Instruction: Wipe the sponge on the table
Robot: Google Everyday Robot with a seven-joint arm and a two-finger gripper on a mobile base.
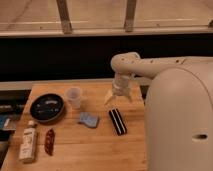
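Hanging over the back right part of the counter (85,152), right of frame centre, claw (119,100) points down from the white arm (150,65). Its two fingers (108,99) are splayed apart, released, nothing between them. Claw sits above and just behind the black block (118,121) with white stripes; can't tell if it touches the wood.

Sponge (89,120), blue-grey, lies flat mid-counter, lower left of the claw and apart from it, just left of the black block, not touching it. Clear cup (74,96) stands upright just behind the sponge, up and to the left. Dark round dish (47,107) sits left of the cup, near it. White bottle (28,145) lies at the lower left edge, with a reddish-brown item (49,141) beside it on its right. White robot body (180,125) fills the right side of the frame.
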